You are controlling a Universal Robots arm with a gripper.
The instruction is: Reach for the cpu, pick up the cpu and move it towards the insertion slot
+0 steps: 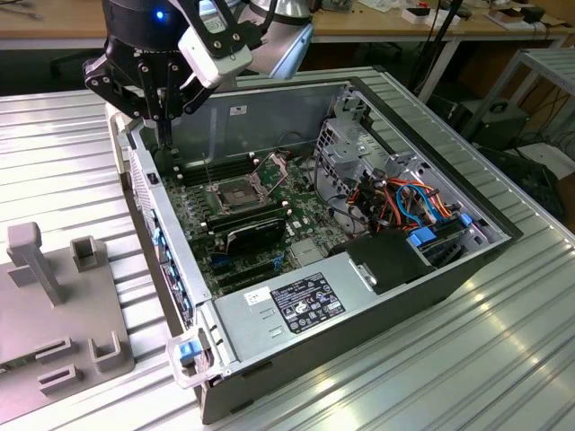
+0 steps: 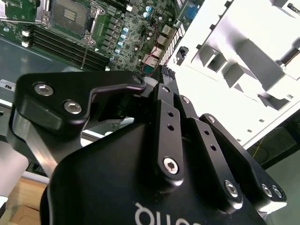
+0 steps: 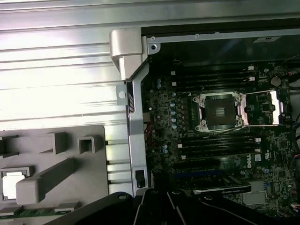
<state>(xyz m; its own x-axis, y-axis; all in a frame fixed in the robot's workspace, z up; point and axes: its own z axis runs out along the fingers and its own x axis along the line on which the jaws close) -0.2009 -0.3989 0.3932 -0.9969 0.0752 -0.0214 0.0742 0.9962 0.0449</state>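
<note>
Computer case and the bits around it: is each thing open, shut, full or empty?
Small silvery-tan square cpu: lying flat in the grey plastic tray, not held.
Silver-framed square insertion slot: empty, metal retention plate swung open.
Black computer case: side cover off, inside showing.
Black gripper: over the case's edge, away from the cpu.

Place: robotics lab or workshop.
Worktop: ribbed metal table (image 1: 503, 359) with an open PC case (image 1: 269, 117) and a grey parts jig (image 1: 36, 323).
Robot: arm (image 1: 287, 40) above the case.
Background: wooden benches (image 1: 377, 34), hanging cables (image 1: 442, 36).
</note>
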